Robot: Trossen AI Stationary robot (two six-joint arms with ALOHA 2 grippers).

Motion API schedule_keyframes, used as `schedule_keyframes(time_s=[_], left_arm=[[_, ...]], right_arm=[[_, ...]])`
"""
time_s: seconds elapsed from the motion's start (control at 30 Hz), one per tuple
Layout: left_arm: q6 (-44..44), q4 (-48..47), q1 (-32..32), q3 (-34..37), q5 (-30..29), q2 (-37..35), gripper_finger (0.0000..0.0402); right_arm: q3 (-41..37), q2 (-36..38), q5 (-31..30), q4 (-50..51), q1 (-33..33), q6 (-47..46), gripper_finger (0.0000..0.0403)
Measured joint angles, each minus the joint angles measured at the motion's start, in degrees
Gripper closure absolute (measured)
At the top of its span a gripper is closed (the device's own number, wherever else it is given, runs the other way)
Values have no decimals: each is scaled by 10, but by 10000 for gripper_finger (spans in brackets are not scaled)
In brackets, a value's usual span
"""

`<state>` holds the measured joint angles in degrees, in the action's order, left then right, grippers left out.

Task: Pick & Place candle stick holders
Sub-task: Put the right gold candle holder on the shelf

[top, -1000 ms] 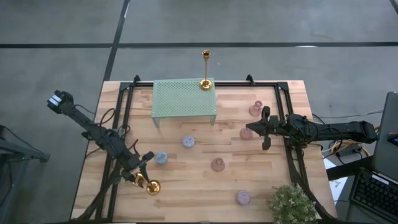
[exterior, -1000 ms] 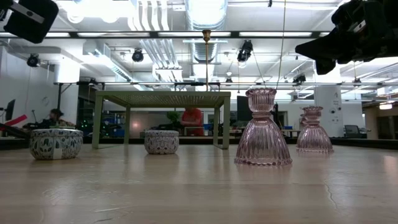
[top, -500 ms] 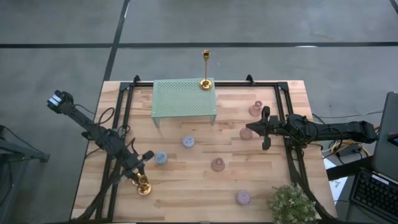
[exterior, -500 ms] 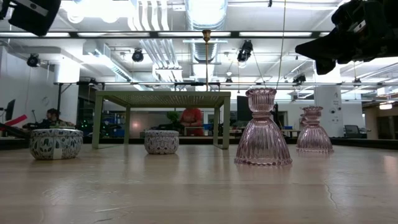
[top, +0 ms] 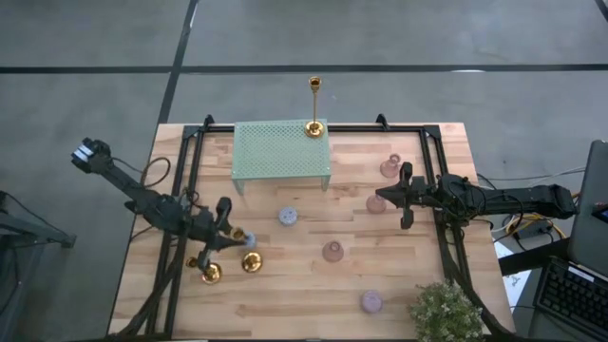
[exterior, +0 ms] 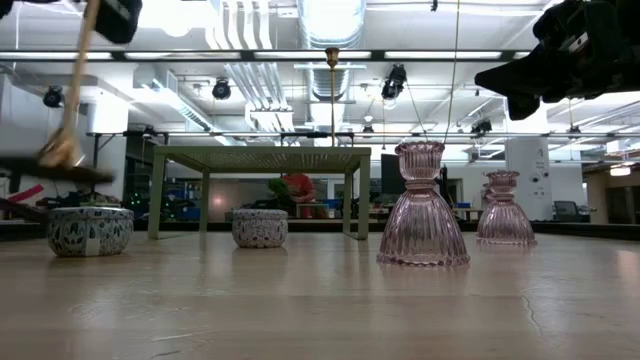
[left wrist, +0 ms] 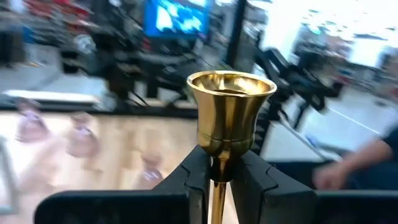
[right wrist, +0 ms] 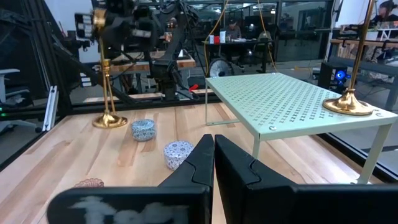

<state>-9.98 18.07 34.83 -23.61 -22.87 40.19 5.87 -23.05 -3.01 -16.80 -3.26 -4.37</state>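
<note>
Since a moment ago the left gripper (top: 226, 237) has lifted a gold candlestick (left wrist: 229, 127), fingers clamped on its stem, while the right gripper (top: 384, 200) stays shut, empty.

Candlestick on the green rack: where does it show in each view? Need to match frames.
High view: rack candlestick at top centre, on the rack's far right corner.
Low view: thin stem rising above the rack top, centre.
Left wrist view: not in it; the left gripper holds a second candlestick.
Right wrist view: base at right, on the rack.
Shared landmark: the green rack.
</note>
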Motion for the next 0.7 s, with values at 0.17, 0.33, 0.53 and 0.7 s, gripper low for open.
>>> schedule_keyframes(time_s=[0.17,0.33,0.53,0.7], left_arm=[[47,2,-32,-52,-24,14,352],[115,-2,-90,-114,-27,45,358],[116,-16,-197,-177,-24,89,352],[85,-32,-315,-227,35,144,354]], right_arm=[[0,0,0,0,0,0,394],[0,0,0,0,0,0,394],[0,0,0,0,0,0,394],[0,0,0,1,0,0,394]])
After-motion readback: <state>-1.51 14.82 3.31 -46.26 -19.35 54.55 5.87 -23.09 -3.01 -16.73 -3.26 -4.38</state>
